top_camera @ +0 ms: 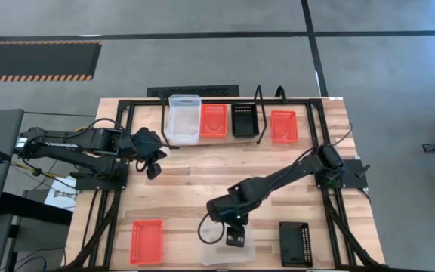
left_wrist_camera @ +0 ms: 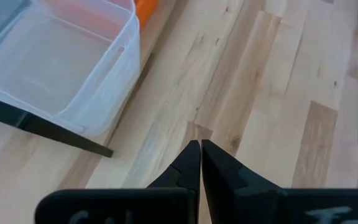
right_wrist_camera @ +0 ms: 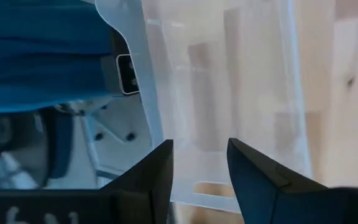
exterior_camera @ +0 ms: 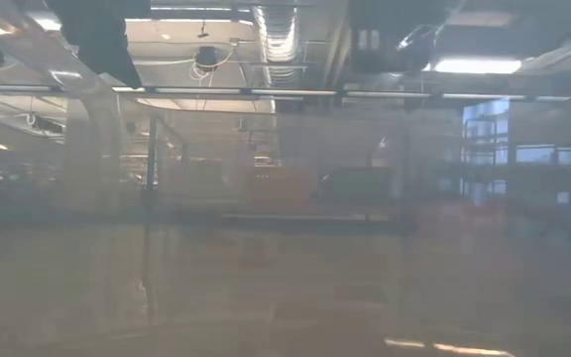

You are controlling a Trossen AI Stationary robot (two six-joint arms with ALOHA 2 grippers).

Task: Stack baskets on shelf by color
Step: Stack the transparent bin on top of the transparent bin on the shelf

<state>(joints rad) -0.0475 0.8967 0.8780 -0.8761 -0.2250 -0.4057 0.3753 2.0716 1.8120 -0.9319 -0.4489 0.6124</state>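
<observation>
Over the table's near edge, high view: the right gripper (top_camera: pixel 235 239) hangs directly above a clear basket (top_camera: pixel 216 253) lying at the front of the tabletop, between an orange-red basket (top_camera: pixel 146 241) to the left and a black perforated basket (top_camera: pixel 295 243) to the right. This clear basket appears to lie with its long axis across the table. The right arm is plainly the nearer one; the left gripper (top_camera: pixel 152 168) waits well apart, near the shelf (top_camera: pixel 314 113). On the shelf stand a clear basket (top_camera: pixel 183 119), an orange-red basket (top_camera: pixel 214 121) and a black basket (top_camera: pixel 244 120); a second orange-red basket (top_camera: pixel 283 126) sits at the far right, beyond an upright wire loop.

Low view: the picture is veiled by something translucent close to the lens, perhaps the clear basket's wall; only the left gripper can be made out, as a dark shape at the upper left.

Left wrist view: the left gripper (left_wrist_camera: pixel 200 152) has its fingers pressed together and holds nothing. The shelf's clear basket (left_wrist_camera: pixel 67 65) lies ahead over the wooden slats.

Right wrist view: the right gripper (right_wrist_camera: pixel 200 155) has its fingers apart, with the clear basket's (right_wrist_camera: pixel 229 81) near wall just beyond the tips. Whether they straddle that wall or stand above it cannot be told. The coming move likely depends on getting one finger to each side of the rim.
</observation>
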